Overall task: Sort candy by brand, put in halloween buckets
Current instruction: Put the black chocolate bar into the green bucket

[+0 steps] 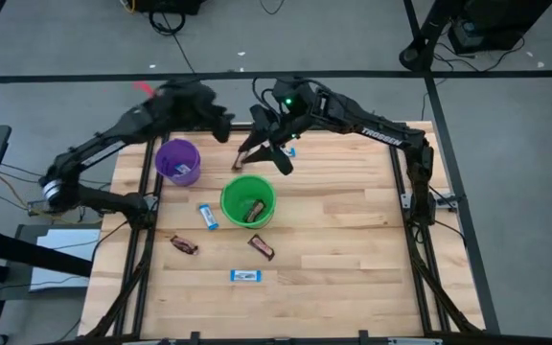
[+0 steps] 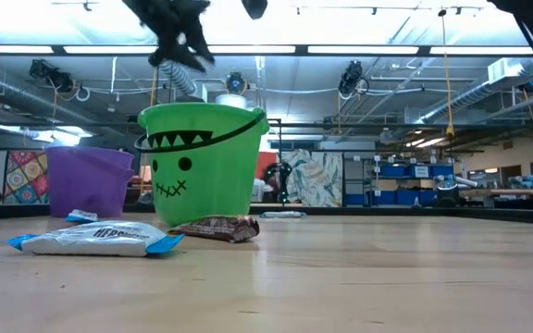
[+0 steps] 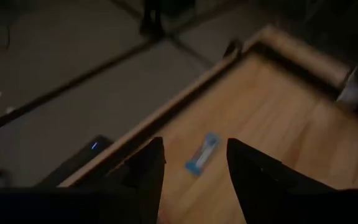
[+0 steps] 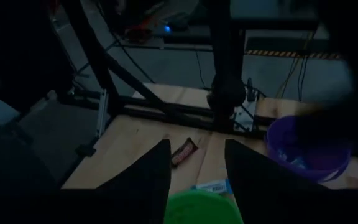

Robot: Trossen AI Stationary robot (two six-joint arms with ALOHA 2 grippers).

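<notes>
Right claw (image 1: pixel 262 151) hangs open and empty above the green bucket (image 1: pixel 230 198). A brown bar (image 1: pixel 254 209) lies inside. Left claw (image 1: pixel 226 126) open too, empty

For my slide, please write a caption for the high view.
Both arms above the table's far edge; green bucket holds one brown bar, purple bucket beside it, several candy bars loose on the table.

Green bucket (image 1: pixel 248 200) stood mid-table w/ my right gripper (image 1: pixel 260 153) crowding its 12 o'clock side. Purple bucket (image 1: pixel 177 161) sat at its 10. Loose bars blocked 6–9 o'clock. Bare table (image 1: pixel 343 230) from 2 thru 5 gave open passage.
</notes>
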